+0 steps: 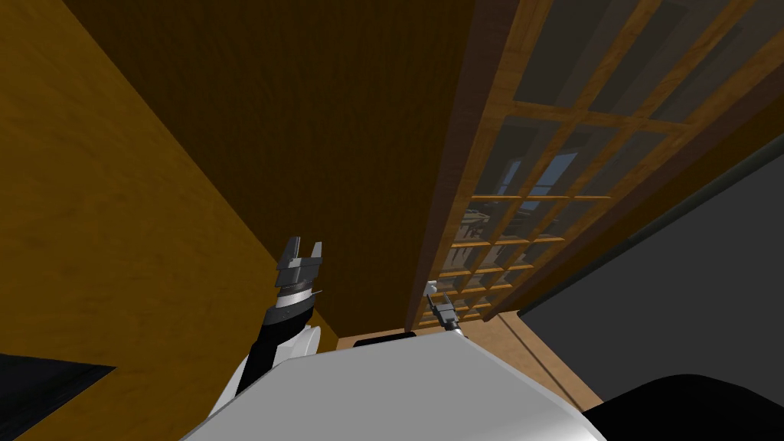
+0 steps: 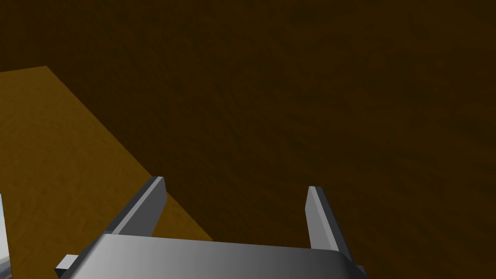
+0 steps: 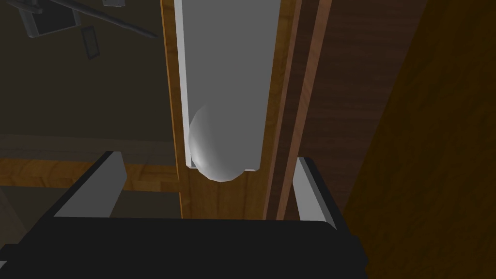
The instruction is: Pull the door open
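Observation:
The door (image 1: pixel 536 207) is a wooden lattice of glass panes, standing just right of my front. On its edge stile a grey plate (image 3: pixel 223 72) carries a pale round knob (image 3: pixel 215 155), which looks like a small white dot (image 1: pixel 431 289) from the head. My right gripper (image 3: pixel 203 186) is open and points at the knob, which sits just ahead of and between the two fingers without touching them. From the head this gripper (image 1: pixel 438 300) looks tiny against the door's edge. My left gripper (image 1: pixel 302 246) is raised at the left, open and empty (image 2: pixel 235 203).
A dark brown wall (image 1: pixel 306 115) fills the space left of the door frame, meeting an ochre wall (image 1: pixel 92 230) at a corner. A dark grey wall (image 1: pixel 689 276) runs along the right. A strip of wooden floor (image 1: pixel 536 352) lies below the door. A black area (image 1: pixel 38 383) shows at the lower left.

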